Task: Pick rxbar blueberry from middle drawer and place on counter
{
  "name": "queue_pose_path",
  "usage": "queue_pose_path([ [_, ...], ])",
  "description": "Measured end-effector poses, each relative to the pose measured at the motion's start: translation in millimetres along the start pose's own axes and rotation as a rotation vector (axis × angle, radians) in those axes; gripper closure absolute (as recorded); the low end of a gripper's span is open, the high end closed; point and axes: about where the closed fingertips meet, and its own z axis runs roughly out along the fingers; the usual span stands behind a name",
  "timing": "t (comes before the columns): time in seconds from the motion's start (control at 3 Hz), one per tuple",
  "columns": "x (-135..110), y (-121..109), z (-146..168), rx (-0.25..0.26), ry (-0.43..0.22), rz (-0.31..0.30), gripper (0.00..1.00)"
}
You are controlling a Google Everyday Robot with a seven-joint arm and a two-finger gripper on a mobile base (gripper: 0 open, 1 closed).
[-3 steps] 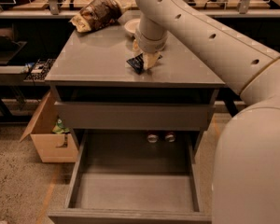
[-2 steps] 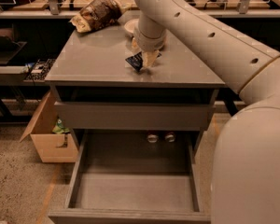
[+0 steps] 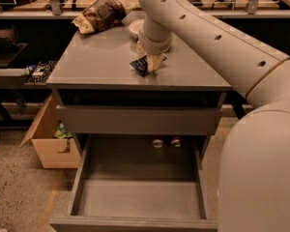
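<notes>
My gripper hangs from the long pale arm over the middle of the counter, with its tips down at the surface. It is opening around the rxbar blueberry, a small dark navy bar that sits tilted, its lower edge at or just above the counter top. The middle drawer stands pulled fully open below, and its grey floor is bare but for two cans at the back.
A brown-and-yellow snack bag and a white bowl lie at the back of the counter. A closed plain drawer front is above the open drawer. Two round metal cans show at the back of it. A cardboard box stands on the floor at left.
</notes>
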Motion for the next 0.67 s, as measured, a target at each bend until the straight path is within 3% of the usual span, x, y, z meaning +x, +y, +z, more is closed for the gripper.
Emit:
queue_pose_path([
  [0.67,-1.6,1.6,5.7,-0.008,-0.004,-0.002,0.13],
])
